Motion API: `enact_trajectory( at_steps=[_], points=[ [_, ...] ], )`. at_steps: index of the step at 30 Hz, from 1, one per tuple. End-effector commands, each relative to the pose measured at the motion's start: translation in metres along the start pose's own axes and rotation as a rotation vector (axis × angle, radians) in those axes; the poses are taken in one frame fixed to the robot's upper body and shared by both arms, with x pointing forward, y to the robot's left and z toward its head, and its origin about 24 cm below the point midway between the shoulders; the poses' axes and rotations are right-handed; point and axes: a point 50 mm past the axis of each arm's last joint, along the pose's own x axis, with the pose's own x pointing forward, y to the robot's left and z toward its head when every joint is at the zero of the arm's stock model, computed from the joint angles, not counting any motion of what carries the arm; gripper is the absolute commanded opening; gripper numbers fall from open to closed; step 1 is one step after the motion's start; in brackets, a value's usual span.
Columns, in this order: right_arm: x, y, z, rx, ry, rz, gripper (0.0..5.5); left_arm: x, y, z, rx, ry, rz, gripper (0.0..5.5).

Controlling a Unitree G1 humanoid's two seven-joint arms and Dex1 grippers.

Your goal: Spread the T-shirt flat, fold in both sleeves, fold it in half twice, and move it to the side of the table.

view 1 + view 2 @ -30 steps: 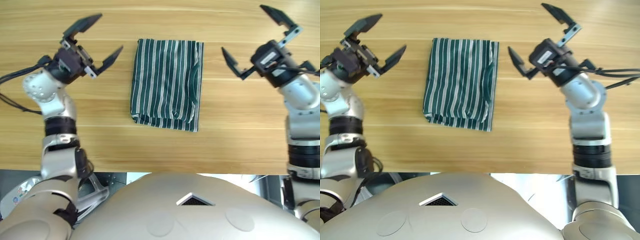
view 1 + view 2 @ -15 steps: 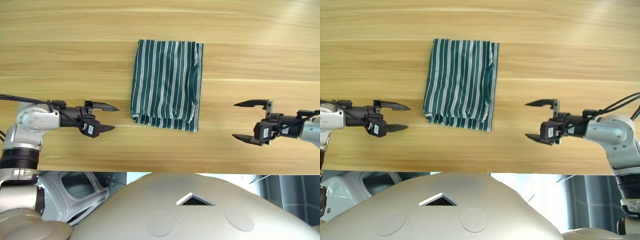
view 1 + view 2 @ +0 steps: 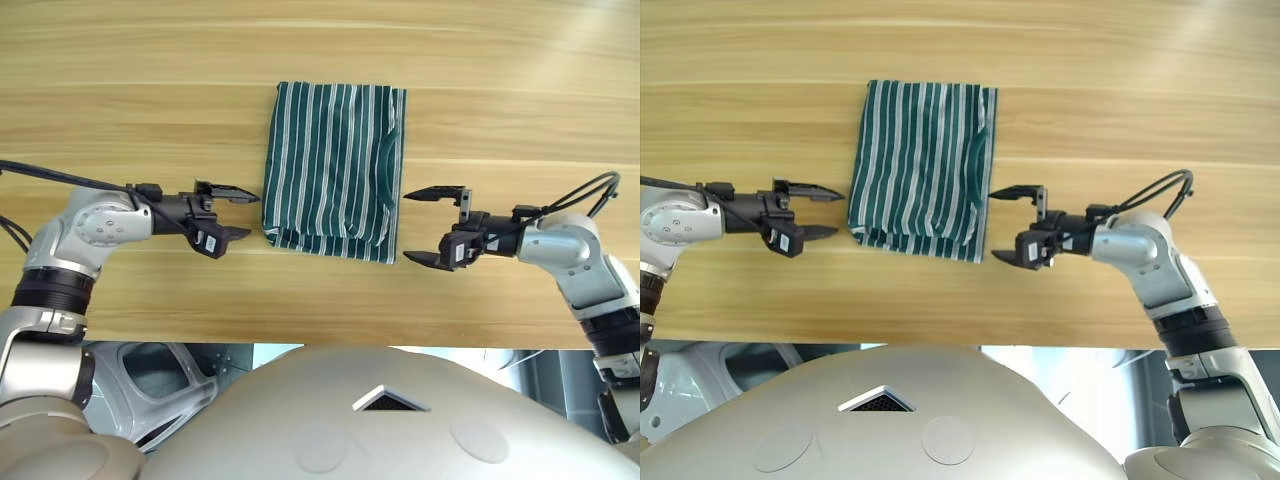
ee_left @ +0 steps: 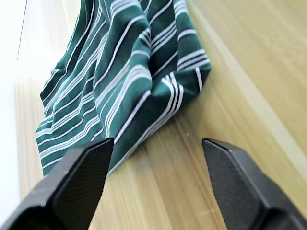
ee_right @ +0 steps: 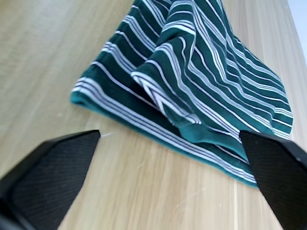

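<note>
The folded shirt [image 3: 335, 170] lies on the table [image 3: 150, 60]. The left gripper [image 3: 253, 214] and the right gripper [image 3: 405, 227] sit beside it, the left partly open, the right spread wide.

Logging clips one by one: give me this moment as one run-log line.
T-shirt: folded, on table | left gripper: partly open, beside its near-left corner | right gripper: open, beside its near-right corner | step: not yet moved aside

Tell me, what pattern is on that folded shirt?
Dark green T-shirt with thin white stripes, clearest from the head.
</note>
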Motion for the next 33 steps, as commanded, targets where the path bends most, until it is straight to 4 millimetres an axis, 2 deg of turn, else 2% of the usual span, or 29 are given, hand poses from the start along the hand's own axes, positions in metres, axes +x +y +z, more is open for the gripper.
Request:
enact_trajectory(
  at_steps=[1,11,26,28,33],
  points=[
    [0.010,0.014,-0.004,0.001,0.032,0.088,5.36,0.018,-0.018,0.008,-0.035,-0.046,-0.097,3.44],
    [0.024,0.016,0.005,-0.021,-0.034,0.116,5.36,0.029,-0.025,0.016,-0.049,-0.090,-0.124,3.44],
    [0.032,0.026,0.004,-0.002,-0.055,0.167,5.36,0.027,-0.041,-0.005,-0.095,0.001,-0.204,3.44],
    [0.033,0.027,0.004,-0.002,-0.061,0.179,5.10,0.028,-0.043,-0.006,-0.097,0.001,-0.206,3.19],
    [0.032,0.028,0.004,-0.002,-0.066,0.190,4.06,0.029,-0.048,-0.008,-0.102,-0.009,-0.223,2.27]
  ],
)
